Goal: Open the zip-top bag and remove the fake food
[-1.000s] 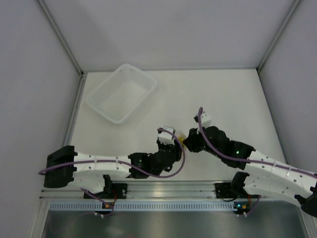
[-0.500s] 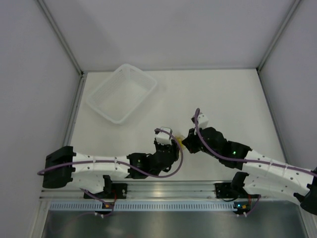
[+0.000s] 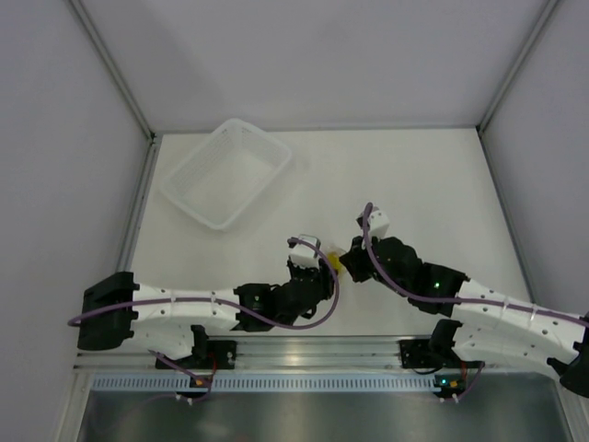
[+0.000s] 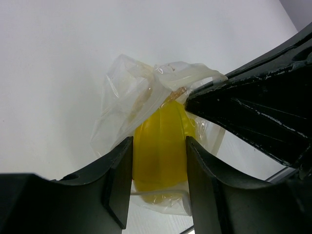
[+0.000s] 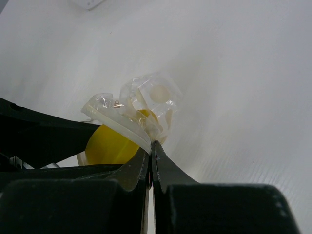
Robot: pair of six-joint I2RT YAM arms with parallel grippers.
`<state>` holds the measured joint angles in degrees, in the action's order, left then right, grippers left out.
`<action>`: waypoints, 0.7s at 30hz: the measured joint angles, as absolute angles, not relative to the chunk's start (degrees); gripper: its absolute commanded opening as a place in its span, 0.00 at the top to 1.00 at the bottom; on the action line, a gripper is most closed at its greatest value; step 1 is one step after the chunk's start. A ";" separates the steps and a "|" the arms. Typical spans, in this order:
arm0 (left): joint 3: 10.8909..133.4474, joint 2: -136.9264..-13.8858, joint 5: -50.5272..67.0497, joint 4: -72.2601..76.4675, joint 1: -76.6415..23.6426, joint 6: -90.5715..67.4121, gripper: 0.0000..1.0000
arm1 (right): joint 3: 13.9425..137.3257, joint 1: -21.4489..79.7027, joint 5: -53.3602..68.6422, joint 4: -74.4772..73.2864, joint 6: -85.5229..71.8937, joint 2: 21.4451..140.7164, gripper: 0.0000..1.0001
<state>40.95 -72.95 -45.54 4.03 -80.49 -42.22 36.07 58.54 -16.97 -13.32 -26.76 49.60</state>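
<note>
The zip-top bag (image 4: 126,92) is a crumpled clear pouch held up above the white table. The yellow fake food (image 4: 161,141) is still inside it. My left gripper (image 4: 159,142) is shut on the bag, with a finger pressing each side of the yellow lump through the plastic. My right gripper (image 5: 151,144) comes in from the opposite side and is shut on the bag's white zip strip (image 5: 122,126) at its top. In the top view the two grippers, left (image 3: 317,262) and right (image 3: 348,265), meet over a speck of the yellow food (image 3: 335,263).
A translucent white basket tray (image 3: 262,136) stands at the back left of the table, well away from both arms. Grey walls close in the table on the left, back and right. The arms' bases and a metal rail run along the near edge.
The right gripper has closed. The left wrist has barely moved. The bag stays between them.
</note>
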 measured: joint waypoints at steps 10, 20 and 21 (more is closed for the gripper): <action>41.36 -72.95 -43.86 5.61 -79.90 -40.14 1.00 | 38.94 58.87 -20.58 -13.80 -24.32 51.57 1.00; 41.52 -73.01 -41.32 6.11 -79.53 -38.06 1.00 | 40.84 59.53 -26.33 -15.00 -25.39 54.50 1.00; 41.63 -73.01 -41.06 6.31 -79.53 -37.74 1.00 | 41.25 59.53 -27.14 -15.68 -25.67 55.00 1.00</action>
<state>41.63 -73.01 -41.06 6.31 -79.53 -37.74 41.25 59.53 -27.14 -15.68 -25.67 55.00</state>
